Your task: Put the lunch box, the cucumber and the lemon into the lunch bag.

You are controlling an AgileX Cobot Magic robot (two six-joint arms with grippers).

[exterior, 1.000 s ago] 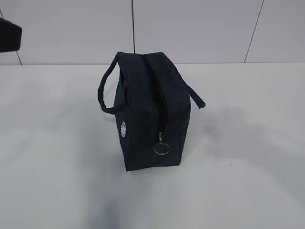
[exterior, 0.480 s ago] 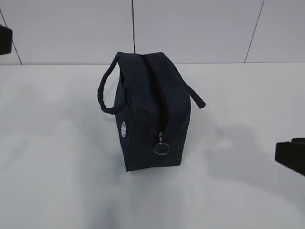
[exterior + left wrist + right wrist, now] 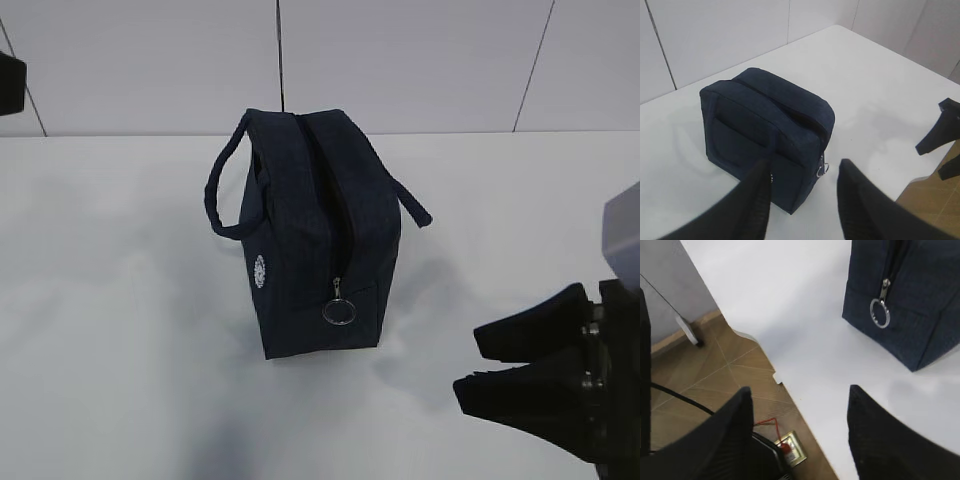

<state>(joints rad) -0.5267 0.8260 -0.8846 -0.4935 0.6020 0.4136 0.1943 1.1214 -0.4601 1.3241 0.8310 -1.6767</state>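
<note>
The lunch bag [image 3: 318,235] stands upright on the white table [image 3: 120,380], its zipper run down to the ring pull [image 3: 339,312]. The right gripper [image 3: 485,368], jaws apart and empty, has just entered beside the bag; the left gripper [image 3: 802,175], also spread, hovers high to the left of it. No lunch box, cucumber or lemon shows; likely they are inside.

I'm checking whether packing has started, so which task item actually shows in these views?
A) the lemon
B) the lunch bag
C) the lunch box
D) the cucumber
B: only the lunch bag stands on the white table, its ring pull hanging at the near end; no lunch box, lemon or cucumber appears in any view.
</note>
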